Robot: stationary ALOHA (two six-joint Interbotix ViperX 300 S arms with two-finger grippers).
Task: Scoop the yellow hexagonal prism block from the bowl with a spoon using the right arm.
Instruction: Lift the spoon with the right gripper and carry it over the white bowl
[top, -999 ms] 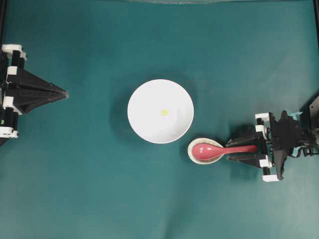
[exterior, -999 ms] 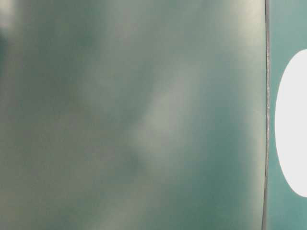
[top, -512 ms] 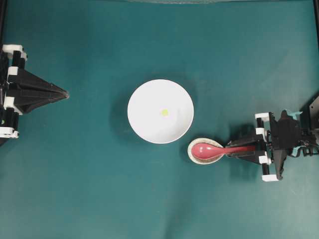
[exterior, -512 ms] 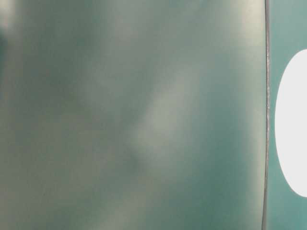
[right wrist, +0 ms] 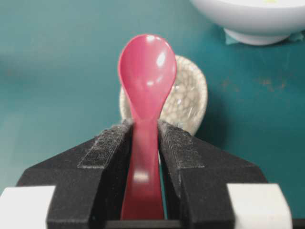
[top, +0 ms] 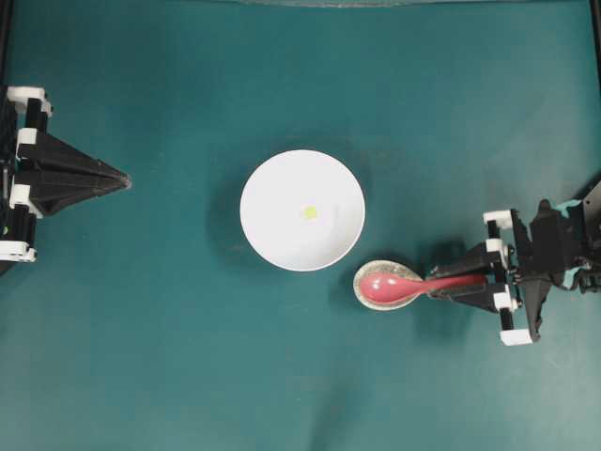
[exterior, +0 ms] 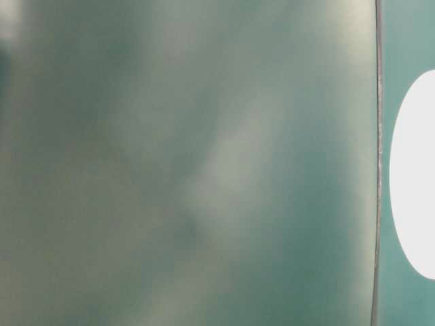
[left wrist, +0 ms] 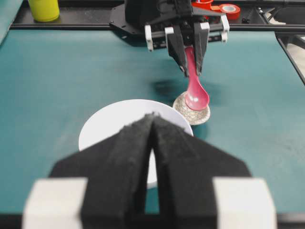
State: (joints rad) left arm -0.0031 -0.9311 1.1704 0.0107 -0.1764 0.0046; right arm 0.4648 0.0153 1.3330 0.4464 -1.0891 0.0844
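The white bowl (top: 282, 235) sits mid-table with the tiny yellow hexagonal prism block (top: 310, 213) lying inside it. Just to its lower right, the pink-red spoon (top: 394, 285) has its scoop over a small speckled spoon rest (top: 360, 280). My right gripper (top: 436, 285) is shut on the spoon's handle; in the right wrist view the handle (right wrist: 143, 157) is pinched between both pads, and the scoop (right wrist: 147, 67) points toward the bowl (right wrist: 252, 19). My left gripper (top: 124, 177) rests far to the left, shut and empty, its tips (left wrist: 152, 117) meeting in front of the bowl (left wrist: 109, 124).
The teal mat covers the whole table. A yellow cup (left wrist: 44, 9) and tape rolls (left wrist: 228, 8) stand on the rail behind the right arm. The table-level view is a blur of teal with a white oval (exterior: 414, 176) at its right edge.
The right gripper's jaws, spread wide either side of the spoon handle a second ago, have closed on it. The gripper has risen slightly. The left arm has not moved.
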